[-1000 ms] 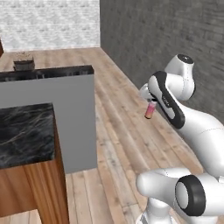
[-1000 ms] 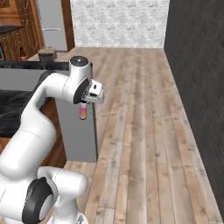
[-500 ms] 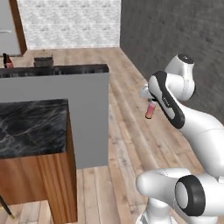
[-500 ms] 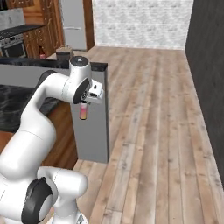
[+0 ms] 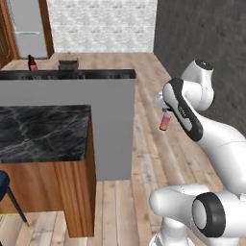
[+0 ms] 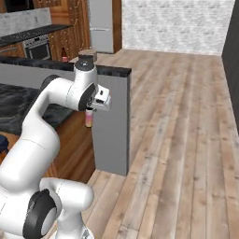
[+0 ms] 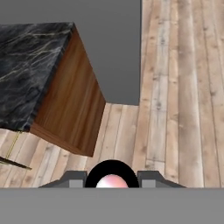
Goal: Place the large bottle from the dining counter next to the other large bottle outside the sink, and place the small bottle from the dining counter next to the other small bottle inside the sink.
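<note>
The small bottle point(image 5: 165, 121) is hanging upright in the air above the plank floor point(image 5: 158, 158), its top pinched between the closed fingers of the gripper point(image 5: 166, 111); in the hand view its pale round body point(image 7: 112, 181) is sitting between the two dark tips. It is hovering just off the right end of a grey wall point(image 5: 67, 127) that is carrying a black top point(image 5: 67, 74). Against the near face of that wall the dining counter point(image 5: 43, 132) is standing, showing black veined marble over a wooden side point(image 7: 72, 105). Far left on the black top, an amber bottle point(image 5: 32, 63) is standing, with a dark boxy thing point(image 5: 68, 65) a little to its right. Beyond, a white brick wall point(image 5: 101, 24) is closing the room, and a dark wall point(image 5: 202, 33) is running along the right. A blue stool point(image 5: 4, 185) is peeking in at the near left.
</note>
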Motion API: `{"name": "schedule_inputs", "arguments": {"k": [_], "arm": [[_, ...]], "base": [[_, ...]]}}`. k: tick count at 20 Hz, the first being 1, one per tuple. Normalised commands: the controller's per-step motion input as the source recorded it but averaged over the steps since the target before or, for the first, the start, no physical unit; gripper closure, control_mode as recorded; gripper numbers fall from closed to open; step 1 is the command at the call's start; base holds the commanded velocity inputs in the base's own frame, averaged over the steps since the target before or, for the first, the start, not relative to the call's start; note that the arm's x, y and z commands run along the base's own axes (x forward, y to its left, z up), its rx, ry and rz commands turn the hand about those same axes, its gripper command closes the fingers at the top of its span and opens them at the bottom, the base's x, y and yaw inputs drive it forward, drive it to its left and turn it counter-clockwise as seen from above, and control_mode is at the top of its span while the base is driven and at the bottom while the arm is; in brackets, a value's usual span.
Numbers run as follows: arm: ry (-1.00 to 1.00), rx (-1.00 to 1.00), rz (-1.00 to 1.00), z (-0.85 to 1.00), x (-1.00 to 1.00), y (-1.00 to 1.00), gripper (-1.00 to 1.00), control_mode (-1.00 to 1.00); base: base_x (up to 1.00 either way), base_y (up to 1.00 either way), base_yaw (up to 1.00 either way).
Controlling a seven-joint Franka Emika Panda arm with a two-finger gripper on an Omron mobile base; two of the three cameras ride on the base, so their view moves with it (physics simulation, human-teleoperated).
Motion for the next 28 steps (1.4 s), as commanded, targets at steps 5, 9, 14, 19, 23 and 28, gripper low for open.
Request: {"name": "schedule_inputs", "arguments": {"k": [5,9,14,19,23,28], "arm": [[0.0,0.0,0.0,0.0,0.0,0.0,1.0,1.0],[0.0,0.0,0.0,0.0,0.0,0.0,1.0,1.0],[0.0,0.0,0.0,0.0,0.0,0.0,1.0,1.0],[0.0,0.0,0.0,0.0,0.0,0.0,1.0,1.0],[0.0,0.0,0.0,0.0,0.0,0.0,1.0,1.0],[0.0,0.0,0.0,0.0,0.0,0.0,1.0,1.0]], "base": [[0.0,0.0,0.25],[-0.03,0.0,0.25],[-0.01,0.0,0.25],[0.2,-0.1,0.22],[0.33,-0.18,0.21],[0.23,-0.44,0.16]]}}
